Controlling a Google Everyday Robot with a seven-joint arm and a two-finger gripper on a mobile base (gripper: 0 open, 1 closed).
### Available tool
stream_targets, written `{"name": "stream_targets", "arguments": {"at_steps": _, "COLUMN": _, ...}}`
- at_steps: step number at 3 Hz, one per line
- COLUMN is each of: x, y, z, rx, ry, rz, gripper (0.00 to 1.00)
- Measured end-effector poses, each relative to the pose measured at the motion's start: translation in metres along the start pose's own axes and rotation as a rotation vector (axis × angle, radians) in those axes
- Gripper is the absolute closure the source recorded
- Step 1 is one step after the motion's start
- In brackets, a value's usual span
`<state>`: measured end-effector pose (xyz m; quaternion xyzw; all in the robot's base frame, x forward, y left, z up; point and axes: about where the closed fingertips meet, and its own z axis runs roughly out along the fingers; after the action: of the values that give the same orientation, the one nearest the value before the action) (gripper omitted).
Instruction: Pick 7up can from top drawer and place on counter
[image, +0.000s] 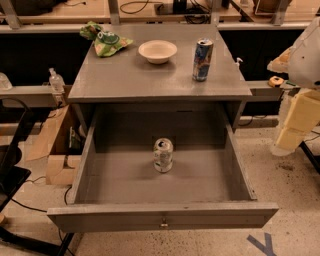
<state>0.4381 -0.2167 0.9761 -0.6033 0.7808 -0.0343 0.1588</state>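
1. Farthest to my left, a small clear plastic bottle (56, 80) stands upright on a grey ledge. Below it, an open brown cardboard box (56, 150) sits on the floor beside the cabinet.
2. Next comes the flat grey rectangular table (130, 75), the top of the grey cabinet. A crumpled green bag (105, 42) lies at its back left corner.
3. A round, shallow white bowl (157, 51) sits just right of the bag, near the table's back edge and not touching the bag.
4. Under the table, the wide, deep grey top drawer (85, 167) is pulled out toward me. Its flat front panel carries a small metal knob (163, 224) at the centre.
5. The short silvery-white 7up can with faint green markings (163, 155) stands upright on the drawer floor. It is about midway between the side walls and touches neither.
6. A tall, slim blue can (202, 60) stands upright on the table, right of the bowl and apart from it, toward the right edge.
7. Low on the right, a blue tape mark (262, 244) is stuck to the speckled floor beyond the drawer's front corner.
8. My cream-coloured hand (286, 142) hangs at the far right, outside the drawer's right wall and above the floor. It is well apart from the 7up can. I cannot tell how far open it is, but it has hold of nothing.
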Motion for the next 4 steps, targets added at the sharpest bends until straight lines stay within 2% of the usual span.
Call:
{"name": "stream_targets", "arguments": {"at_steps": 1, "x": 0.0, "y": 0.0, "z": 0.0, "rx": 0.0, "ry": 0.0, "rz": 0.0, "gripper": 0.0}}
{"name": "stream_targets", "arguments": {"at_steps": 2, "x": -0.004, "y": -0.003, "z": 0.012, "rx": -0.009, "ry": -0.072, "rz": 0.0, "gripper": 0.0}}
{"name": "stream_targets", "arguments": {"at_steps": 3, "x": -0.007, "y": 0.001, "z": 0.057, "rx": -0.068, "ry": -0.191, "rz": -0.011, "gripper": 0.0}}
{"name": "stream_targets", "arguments": {"at_steps": 4, "x": -0.049, "y": -0.005, "z": 0.145, "rx": -0.099, "ry": -0.544, "rz": -0.061, "gripper": 0.0}}
